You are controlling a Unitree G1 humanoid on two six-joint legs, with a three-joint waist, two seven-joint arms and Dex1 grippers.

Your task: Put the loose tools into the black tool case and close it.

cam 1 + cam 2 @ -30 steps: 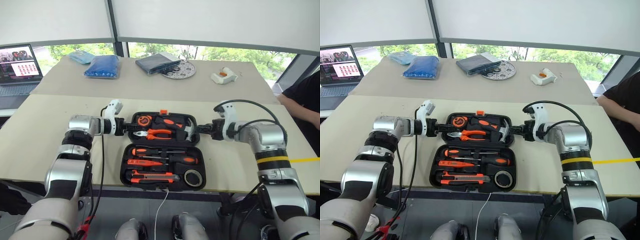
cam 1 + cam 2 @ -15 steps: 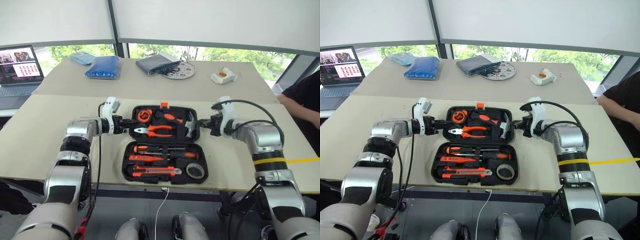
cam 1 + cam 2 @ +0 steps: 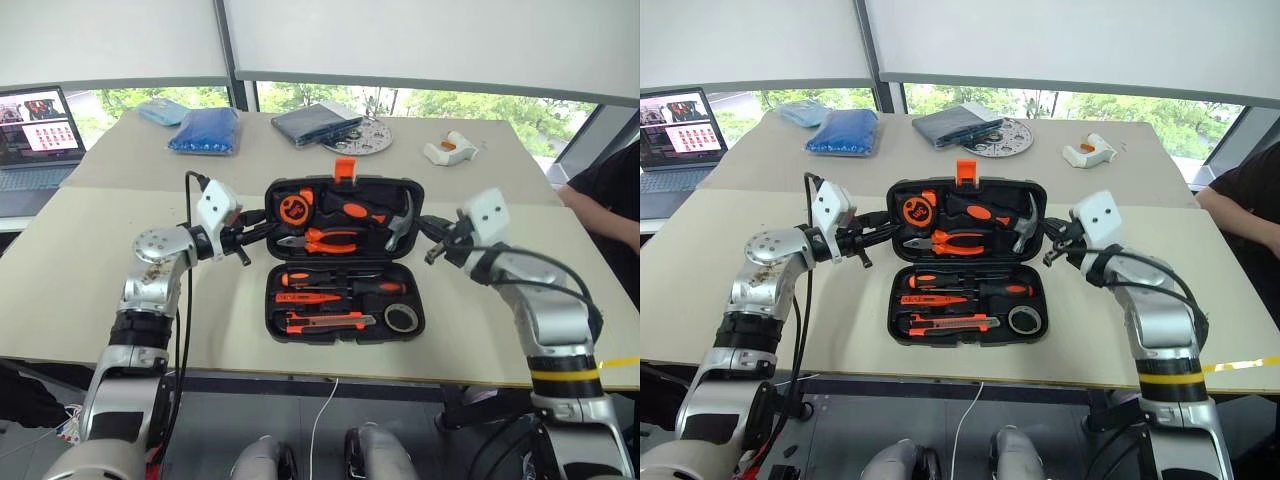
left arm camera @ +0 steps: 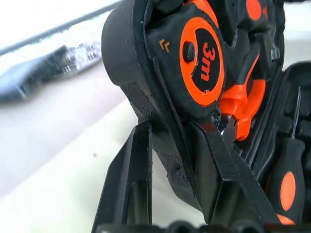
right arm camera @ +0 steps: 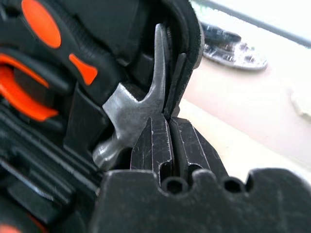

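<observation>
The black tool case [image 3: 280, 322] lies open on the near table. Its base holds two screwdrivers [image 3: 330, 280], a slim orange tool [image 3: 300, 297], the utility knife [image 3: 325, 322] and a dark tape roll [image 3: 401, 317]. The lid [image 3: 352, 190] is tilted up off the table, its orange latch [image 3: 345, 168] on top; it carries a tape measure [image 4: 201, 58], pliers [image 3: 325, 240] and a hammer [image 5: 136, 111]. My left gripper [image 3: 262, 222] is shut on the lid's left rim, one finger [image 4: 138, 165] outside it. My right gripper [image 3: 425, 240] pinches the lid's right rim beside the hammer head.
A laptop stands left of the tables; on the far table are a blue bag [image 3: 205, 130], a dark pouch [image 3: 310, 122], a round disc [image 3: 365, 135] and a white-orange object [image 3: 450, 150]. A person [image 3: 610, 190] is at the right edge. A yellow strip [image 3: 620, 362] marks the near right corner.
The lid has swung up from lying flat to tilted well off the table. Both grippers rose with it and rolled at the wrist, tightening on its side rims.
</observation>
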